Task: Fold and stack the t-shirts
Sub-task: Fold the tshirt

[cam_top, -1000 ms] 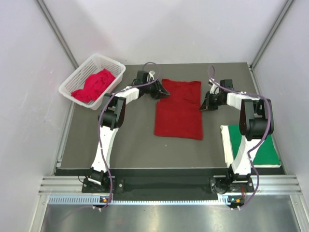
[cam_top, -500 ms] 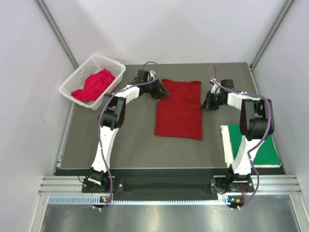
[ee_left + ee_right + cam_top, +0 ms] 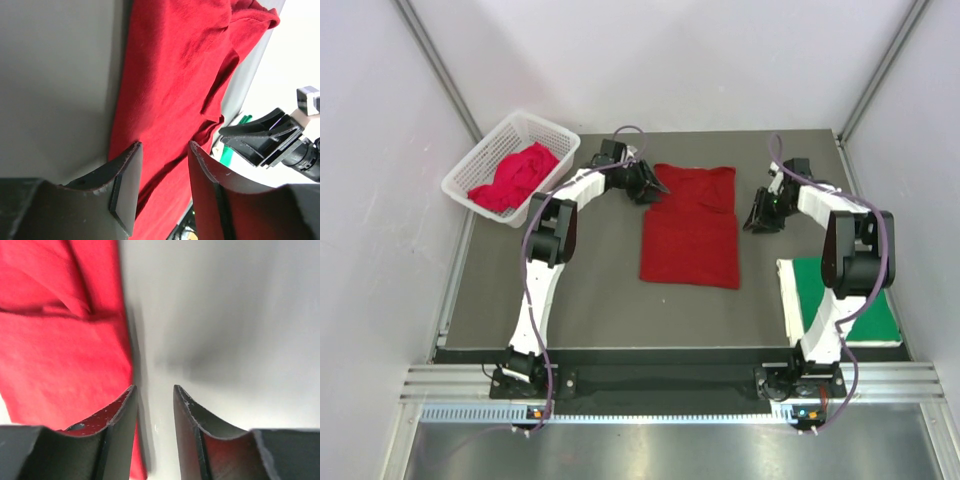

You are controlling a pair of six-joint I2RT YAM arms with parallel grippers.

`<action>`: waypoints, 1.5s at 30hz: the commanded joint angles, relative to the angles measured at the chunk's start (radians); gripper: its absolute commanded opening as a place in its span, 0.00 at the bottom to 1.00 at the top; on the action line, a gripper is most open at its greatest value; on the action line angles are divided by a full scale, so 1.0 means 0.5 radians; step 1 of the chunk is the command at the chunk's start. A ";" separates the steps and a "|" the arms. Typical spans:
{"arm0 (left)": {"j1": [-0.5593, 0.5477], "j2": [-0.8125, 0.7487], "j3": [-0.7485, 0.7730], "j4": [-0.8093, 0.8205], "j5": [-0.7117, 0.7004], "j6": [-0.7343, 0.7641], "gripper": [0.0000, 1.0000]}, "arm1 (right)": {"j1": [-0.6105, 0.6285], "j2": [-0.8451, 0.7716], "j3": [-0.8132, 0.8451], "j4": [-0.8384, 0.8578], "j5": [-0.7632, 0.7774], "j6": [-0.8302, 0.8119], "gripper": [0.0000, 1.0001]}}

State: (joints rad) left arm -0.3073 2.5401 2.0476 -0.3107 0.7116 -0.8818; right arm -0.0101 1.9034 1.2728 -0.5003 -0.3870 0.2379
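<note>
Black and spread apart, the left pincer (image 3: 165,146) hangs low over the far left corner of the dark red t-shirt (image 3: 690,225). Red cloth shows in the gap between its two fingers, but they are not pinching it. The right pincer (image 3: 154,388) is spread apart too, and it holds nothing. Only bare grey worktop (image 3: 580,290) shows in its gap. The right edge of the same shirt lies just beside one finger.

That dark red t-shirt lies in the middle of the worktop, between the two pincers. It looks like a broad, short rectangle with its sides turned in. I think it is half folded. It probably needs one more fold, near end to far end, to make it small.

Over on the right, near the right arm, a green t-shirt (image 3: 870,315) lies flat and looks folded. That seems to be where the stack goes. The arm hides part of it.

At the far left corner sits a white basket (image 3: 480,152). A pinkish red t-shirt (image 3: 515,175) lies crumpled inside it, not folded at all.

So this is how I judge it: one shirt is done, one is half done, and at least one is waiting in the basket. The dark red one has yet to go on top of the green one.
</note>
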 commanded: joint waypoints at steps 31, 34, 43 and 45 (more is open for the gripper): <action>-0.070 -1.328 -1.536 -0.468 0.083 0.579 0.50 | 0.321 -0.818 -0.634 -0.355 0.117 0.420 0.41; -0.073 -1.343 -1.668 -0.355 0.156 0.457 0.50 | 0.324 -0.901 -0.708 -0.374 0.151 0.601 0.44; -0.119 -1.438 -2.015 0.035 0.197 0.122 0.53 | 0.342 -1.144 -1.143 -0.018 0.231 1.076 0.54; -0.146 -1.442 -2.018 0.026 0.151 0.116 0.54 | 0.345 -1.147 -1.186 0.046 0.246 1.113 0.55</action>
State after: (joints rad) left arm -0.3592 1.8847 1.0393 -0.3820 0.7887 -0.7876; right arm 0.1524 1.3693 0.6914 -0.5724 -0.2996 0.7078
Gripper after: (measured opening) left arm 0.534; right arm 0.542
